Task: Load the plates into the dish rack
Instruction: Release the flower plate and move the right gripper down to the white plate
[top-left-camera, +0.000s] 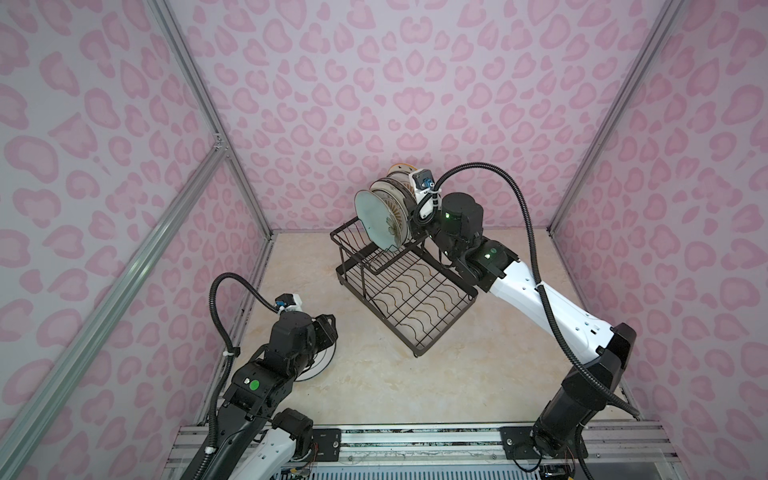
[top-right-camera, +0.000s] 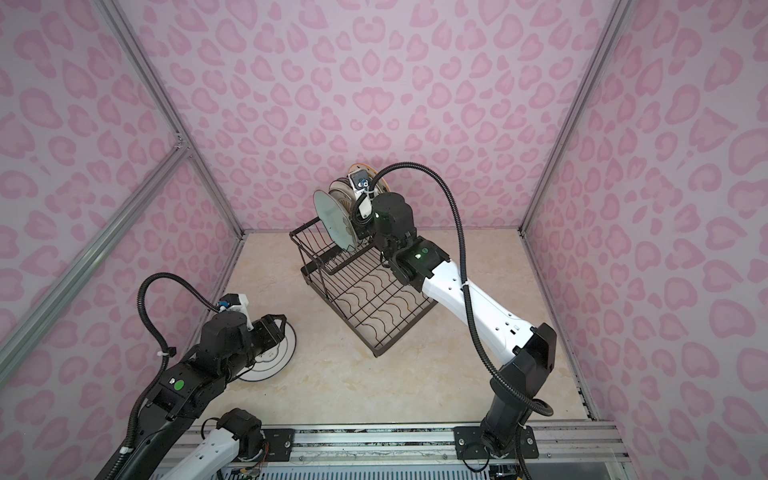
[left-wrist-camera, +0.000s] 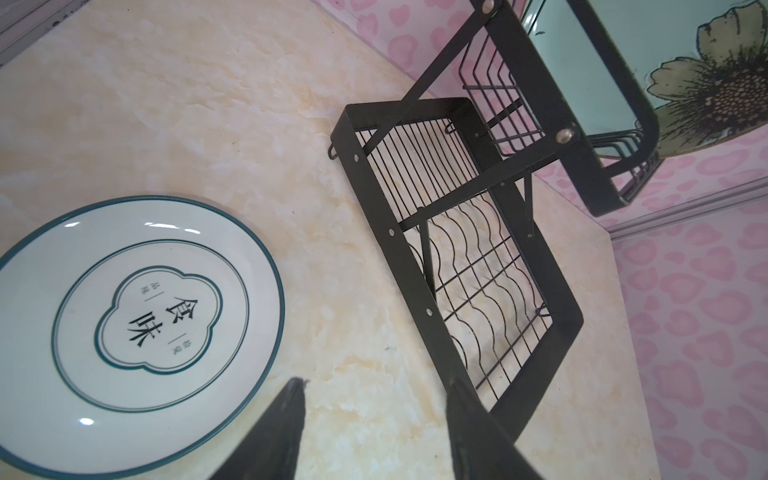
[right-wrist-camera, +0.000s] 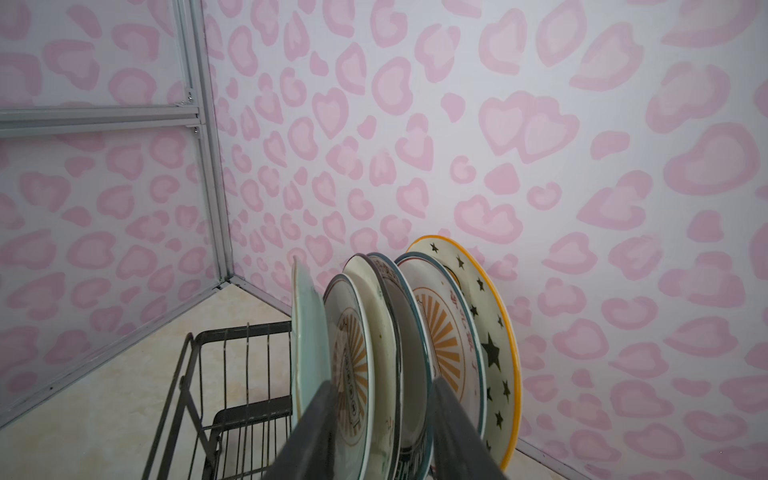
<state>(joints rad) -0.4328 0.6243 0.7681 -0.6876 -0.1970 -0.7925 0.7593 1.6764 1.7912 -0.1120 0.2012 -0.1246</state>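
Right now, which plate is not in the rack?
The white plate with the teal rim and dark characters, lying flat on the table; the other plates stand on edge in the raised basket of the dish rack.

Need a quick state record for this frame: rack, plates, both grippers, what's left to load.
dish rack: on the table, centre
raised basket: six racked plates on edge, from the pale blue-green plate to the star plate
lower tray: no plates
loose plate: white, teal rim, flat on the table
left gripper: open, above the table beside the loose plate, nothing held
right gripper: open, at the racked plates
remaining: loose plate not yet loaded
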